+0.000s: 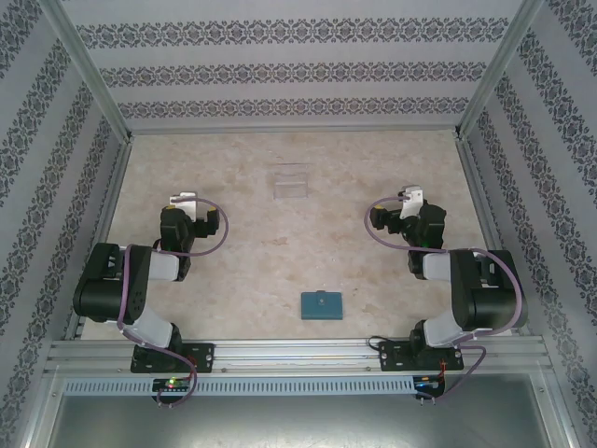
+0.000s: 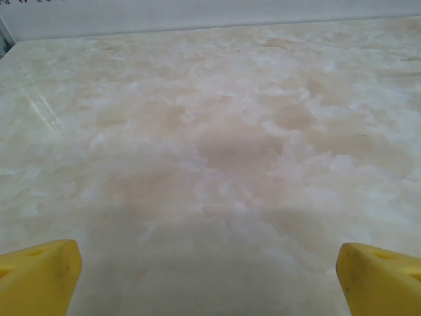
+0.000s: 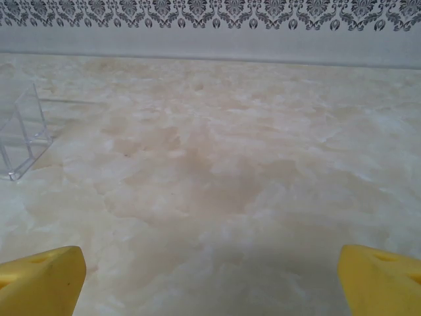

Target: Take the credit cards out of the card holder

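The card holder (image 1: 320, 304) was seen lying flat and closed on the table (image 1: 233, 271), near the front edge, between the 2 arm bases and a little toward the right one. A small tab was laid across its upper face. The credit cards were taken to be inside, hidden by the shut cover.

The left gripper (image 1: 183, 199) and the right gripper (image 1: 411, 196) were held above the table at mid-depth, well apart from the holder and from each other. The jaws of both were spread wide and held nothing. In each wrist view the yellow fingertips (image 2: 39, 276) were set at the lower corners with bare table between them. A clear tray (image 3: 23, 135) was seen to the left of the right gripper, toward the far side of the table.

The holder was judged to be light, thin and soft-covered, so it could be expected to slide on the glossy surface if pushed from 1 side only. Because it lay flat, little edge was offered; a hold at a long edge or at the spine was thought best, with the tab lifted by the other gripper. The cards were judged stiff, smooth and slippery, and likely kept in their slots by friction. Each would best be pinched at its exposed edge and drawn out along the slot while the holder was pinned down.
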Robot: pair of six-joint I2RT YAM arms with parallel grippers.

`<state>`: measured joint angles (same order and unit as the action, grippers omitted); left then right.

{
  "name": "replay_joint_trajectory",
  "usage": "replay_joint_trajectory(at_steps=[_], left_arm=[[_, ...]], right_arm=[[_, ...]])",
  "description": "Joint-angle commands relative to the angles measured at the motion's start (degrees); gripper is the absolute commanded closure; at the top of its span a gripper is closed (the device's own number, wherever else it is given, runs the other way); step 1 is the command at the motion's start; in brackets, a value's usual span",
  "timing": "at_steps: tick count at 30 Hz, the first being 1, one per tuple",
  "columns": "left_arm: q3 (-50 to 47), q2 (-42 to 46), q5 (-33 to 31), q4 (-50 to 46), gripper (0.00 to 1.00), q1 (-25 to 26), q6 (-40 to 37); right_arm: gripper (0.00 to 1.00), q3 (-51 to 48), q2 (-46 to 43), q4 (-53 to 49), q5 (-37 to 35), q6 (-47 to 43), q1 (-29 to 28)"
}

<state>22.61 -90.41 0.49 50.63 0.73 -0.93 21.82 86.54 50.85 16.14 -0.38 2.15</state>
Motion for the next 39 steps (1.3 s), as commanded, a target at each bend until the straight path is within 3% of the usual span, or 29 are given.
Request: replay_joint_trajectory(at_steps=[1,28,31,39], left_arm=[[-0.46,-0.38,0.85,2.85,0.0,-0.38,-0.12],[-0.46,-0.46,1.09,2.77,0.0,-0.47,-0.02],[-0.29,-0.39,-1.43,2.63,0.0,-0.47,0.98],[-1.89,1.52,-3.71,4.53,0.0,-0.47,1.56]], right_arm=[[0.02,-0.79,-0.12,2.39,1.96,-0.9,0.21],[0.02,-0.78,-0.15,2.41,1.88,-0.8,0.22],[0.02,-0.82,-0.13,2.4,1.88,-0.81,0.28],[0.02,1.09,-1.85,-2.85,-8.13,-0.5,-2.1]])
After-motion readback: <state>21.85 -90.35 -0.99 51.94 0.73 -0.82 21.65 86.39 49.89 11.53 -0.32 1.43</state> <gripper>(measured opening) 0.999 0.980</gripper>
